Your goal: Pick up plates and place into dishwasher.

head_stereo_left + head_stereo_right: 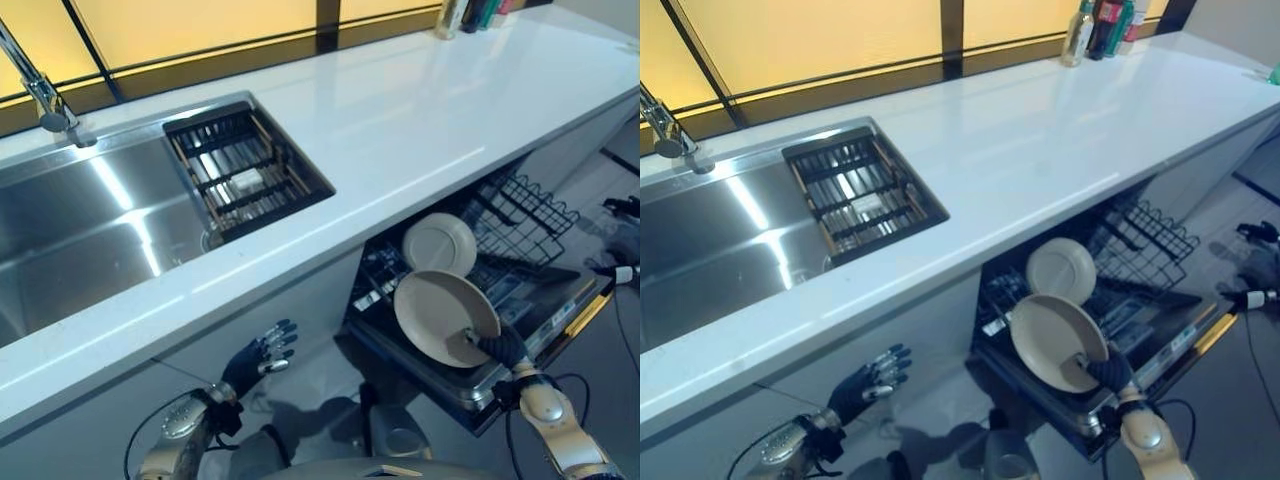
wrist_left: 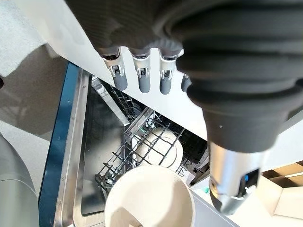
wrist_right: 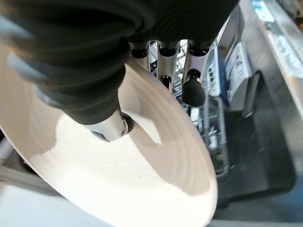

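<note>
Partway through, judging by the layout. One round cream ceramic plate (image 1: 439,243) already stands on edge in the black wire dishwasher rack (image 1: 520,215), pulled out below the front edge of the white countertop (image 1: 400,130). A second, larger round cream plate (image 1: 445,318) held tilted just above the rack's near edge, in front of the first, not yet slotted. Right hand (image 1: 498,346) clamped on that larger plate at its lower rim: thumb pressed on the face, fingers (image 3: 193,92) behind the edge. Left hand (image 1: 262,357) idle below the countertop's front edge, near the cabinet face, fingers loosely spread and holding nothing. Left to do, probably: lowering the held plate between the tines and releasing. No further plates visible in the stainless steel sink (image 1: 90,230).
</note>
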